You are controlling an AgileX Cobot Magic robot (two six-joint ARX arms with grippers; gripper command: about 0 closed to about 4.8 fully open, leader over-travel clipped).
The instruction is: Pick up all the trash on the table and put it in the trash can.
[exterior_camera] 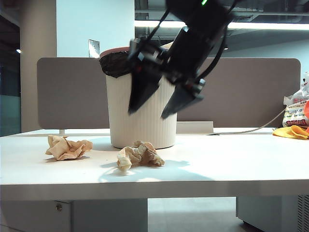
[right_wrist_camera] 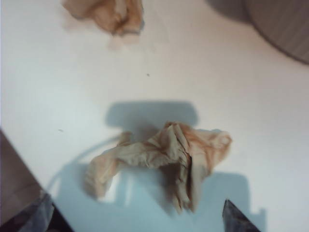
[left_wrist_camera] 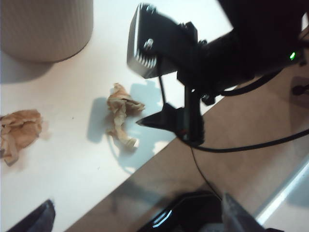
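Your right gripper (exterior_camera: 154, 108) is hanging in the air w/ its jaws spread wide and nothing between them, pointing down at the table (exterior_camera: 217, 169). Right under it, a bit toward the front edge, is one crumpled paper wad (exterior_camera: 139, 155); in the right wrist view that wad (right_wrist_camera: 166, 159) sits between the two fingertips (right_wrist_camera: 239, 220) at the frame corners, not touched. A 2nd wad (exterior_camera: 67, 147) lies well off to its side, apart from the first. The trash can (exterior_camera: 140, 104) stands just behind the gripper, black liner and pink rim showing, near the first wad but not touching it. Your left gripper (left_wrist_camera: 140, 220) is also spread and empty, up high looking down on the right arm (left_wrist_camera: 193, 72) and both wads. Only two wads in sight on the table.
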